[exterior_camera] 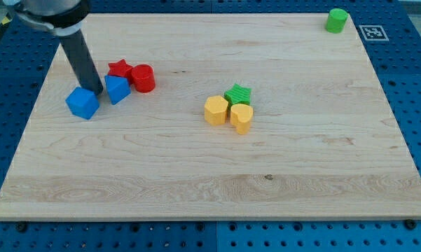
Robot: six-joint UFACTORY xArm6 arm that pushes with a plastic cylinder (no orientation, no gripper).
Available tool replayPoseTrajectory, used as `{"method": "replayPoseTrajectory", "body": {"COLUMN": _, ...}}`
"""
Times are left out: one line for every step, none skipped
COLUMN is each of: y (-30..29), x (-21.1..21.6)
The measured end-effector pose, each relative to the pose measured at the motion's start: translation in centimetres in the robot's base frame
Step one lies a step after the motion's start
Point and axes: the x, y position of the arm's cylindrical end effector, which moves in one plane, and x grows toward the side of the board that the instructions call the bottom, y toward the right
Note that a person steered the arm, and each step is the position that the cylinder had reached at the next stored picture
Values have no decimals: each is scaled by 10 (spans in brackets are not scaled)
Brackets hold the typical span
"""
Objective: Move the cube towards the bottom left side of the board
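A blue cube lies on the wooden board at the view's left. My tip stands just to the upper right of the cube, between it and a second blue block with a pointed shape. The tip looks to be touching or almost touching the cube's top right edge. The rod slants up to the view's top left corner.
A red star and a red cylinder sit right of the tip. A green star, a yellow hexagon and a yellow block cluster mid-board. A green cylinder stands at the top right.
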Motion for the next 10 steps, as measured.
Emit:
{"method": "replayPoseTrajectory", "body": {"y": -1, "x": 30}}
{"method": "replayPoseTrajectory", "body": {"y": -2, "x": 58}}
{"method": "replayPoseTrajectory", "body": {"y": -2, "x": 34}}
{"method": "replayPoseTrajectory", "body": {"y": -32, "x": 28}}
{"method": "replayPoseTrajectory", "body": {"y": -33, "x": 51}}
{"method": "replayPoseTrajectory", "body": {"y": 4, "x": 63}}
{"method": "replayPoseTrajectory", "body": {"y": 12, "x": 70}}
{"method": "replayPoseTrajectory", "body": {"y": -6, "x": 70}}
{"method": "replayPoseTrajectory", "body": {"y": -39, "x": 70}}
{"method": "replayPoseTrajectory", "body": {"y": -40, "x": 82}}
